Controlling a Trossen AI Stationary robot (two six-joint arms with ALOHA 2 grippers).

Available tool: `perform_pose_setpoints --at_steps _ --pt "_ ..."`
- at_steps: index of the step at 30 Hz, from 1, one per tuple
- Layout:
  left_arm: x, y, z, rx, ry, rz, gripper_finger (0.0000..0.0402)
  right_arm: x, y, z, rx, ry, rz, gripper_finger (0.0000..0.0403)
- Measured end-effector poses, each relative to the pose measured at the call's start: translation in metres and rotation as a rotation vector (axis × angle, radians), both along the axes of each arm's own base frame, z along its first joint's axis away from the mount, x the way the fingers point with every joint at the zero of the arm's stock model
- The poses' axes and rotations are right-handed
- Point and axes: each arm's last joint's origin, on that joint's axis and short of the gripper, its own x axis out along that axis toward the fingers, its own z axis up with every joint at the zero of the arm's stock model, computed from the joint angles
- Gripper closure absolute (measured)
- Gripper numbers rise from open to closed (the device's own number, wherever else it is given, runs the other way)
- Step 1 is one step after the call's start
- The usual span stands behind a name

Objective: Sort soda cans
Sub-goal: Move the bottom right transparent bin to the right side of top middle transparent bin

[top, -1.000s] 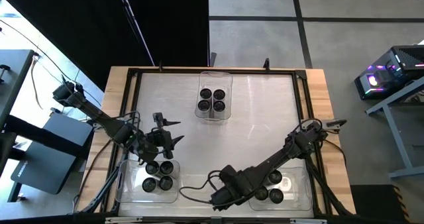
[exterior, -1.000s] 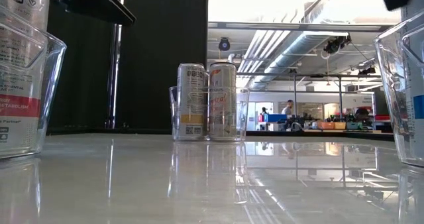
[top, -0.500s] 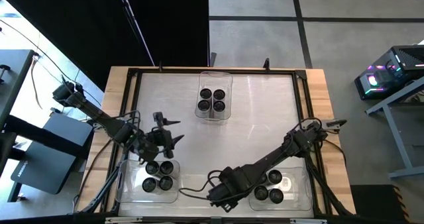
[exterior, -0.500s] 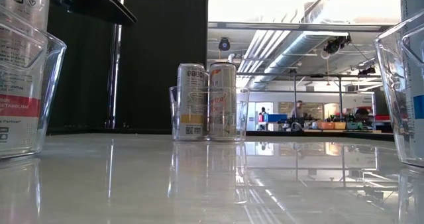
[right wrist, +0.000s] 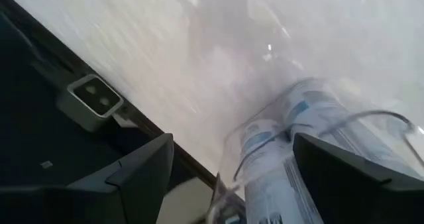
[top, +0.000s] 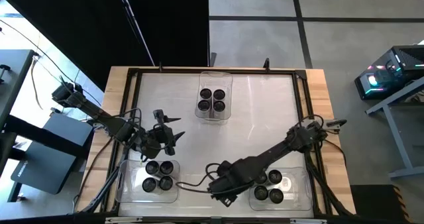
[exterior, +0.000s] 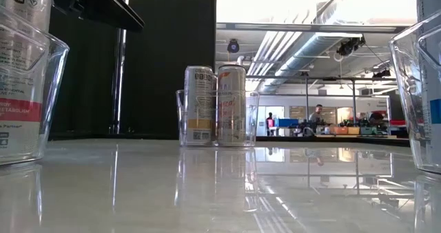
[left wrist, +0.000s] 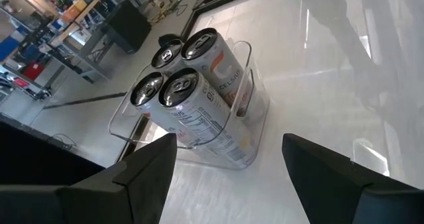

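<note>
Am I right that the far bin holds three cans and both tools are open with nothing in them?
Not quite: the far bin holds four cans, a two-by-two block in the high view. The rest stands: the left tool and the right tool are both open and empty.

Table (top: 258,111) middle bare, free passage. Obstacles: far bin (top: 214,95) with four cans (top: 212,99) at 12 o'clock; near-left bin (top: 147,184) at 7; near-right bin (top: 299,191) at 5; right arm (top: 265,161) slants across 5 o'clock.
</note>
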Motion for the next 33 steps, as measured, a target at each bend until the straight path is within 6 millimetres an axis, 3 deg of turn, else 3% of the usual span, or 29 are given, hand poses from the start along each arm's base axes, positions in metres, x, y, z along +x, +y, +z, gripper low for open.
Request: perform_pose_setpoints --at_steps 4,7,13,22,33 --pt "0.0 0.0 0.0 0.0 0.0 0.0 0.0133 -0.013 0.005 0.018 -0.039 -0.064 -0.081 0.0096" --pt "0.0 0.0 0.0 -0.001 -0.001 0.001 0.0133 -0.018 0.011 0.02 -0.043 -0.06 -0.182 0.0096" --pt "0.0 0.0 0.0 -0.008 -0.006 0.003 0.0133 -0.026 0.022 0.01 -0.039 0.02 -0.367 0.0107" --pt "0.0 0.0 0.0 -0.008 -0.006 0.003 0.0133 -0.029 0.021 -0.012 -0.1 0.093 -0.366 0.0145" --pt "0.0 0.0 0.0 -0.008 -0.006 0.003 0.0133 -0.03 0.018 -0.034 -0.137 0.162 -0.378 0.0153"
